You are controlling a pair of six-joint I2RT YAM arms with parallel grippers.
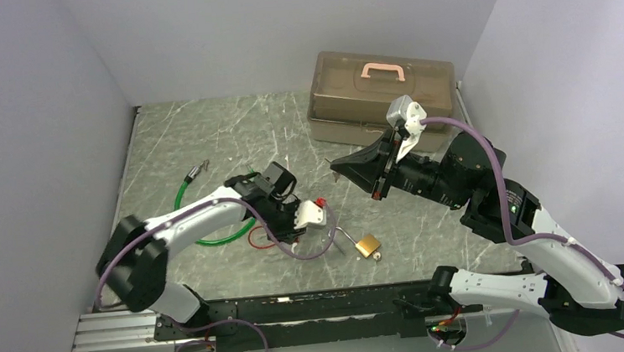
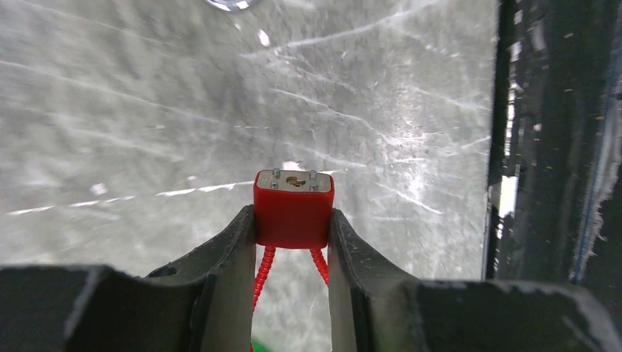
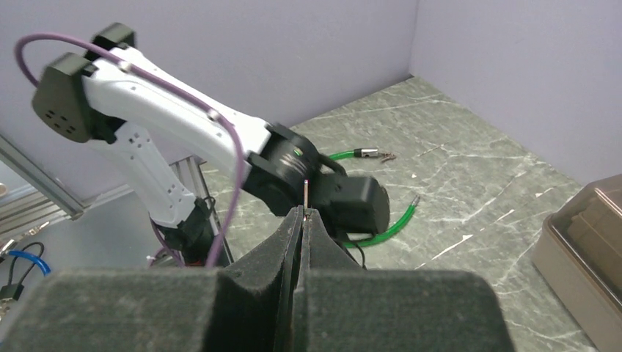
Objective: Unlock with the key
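Tabletop of grey marbled stone (image 1: pixel 204 134): left gripper (image 2: pixel 292 221) clamps a small red square padlock (image 2: pixel 293 209); right gripper (image 3: pixel 302 217), high above that padlock, pinches a thin metal key (image 3: pixel 304 193).

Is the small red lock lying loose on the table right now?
No, the small red cable lock is pinched on both sides by the left tool.

My right gripper (image 3: pixel 301 214) has its black fingers pressed flat together. They pinch a thin key (image 3: pixel 305 192), which pokes up edge-on from the tips. Beyond it the left arm (image 3: pixel 169 125), white with a purple cable looped along it, bends down over the marbled table (image 3: pixel 477 169). A green cable (image 3: pixel 392 222) curls behind its black wrist. A brown box (image 3: pixel 587 242) sits at the right edge.
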